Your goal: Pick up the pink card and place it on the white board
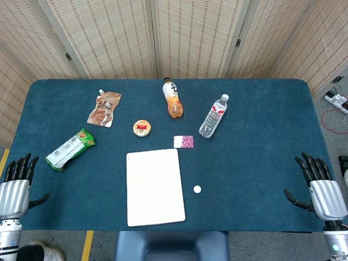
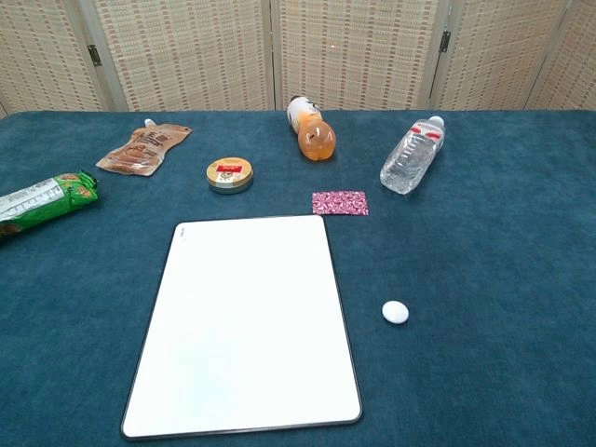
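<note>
A: Where's the pink card point(image 1: 183, 141)?

B: Flat on the table point(image 1: 255, 125), just beyond the far right corner of the white board point(image 1: 154, 186), apart from it. Nothing holds it.

A: And the hands?

B: The left hand point(image 1: 16, 182) and right hand point(image 1: 321, 185) sit at the near table corners, fingers spread, empty, well away from the card.

A: So the pick hasn't begun.

B: I'd say not. Next, the right hand likely must reach in front of the water bottle point(image 1: 213, 116) and pinch a thin, flat card.

Left hand point(image 1: 15, 187) and right hand point(image 1: 321, 187) hover low at opposite sides, fingers spread apart and pointing forward, holding nothing.
</note>
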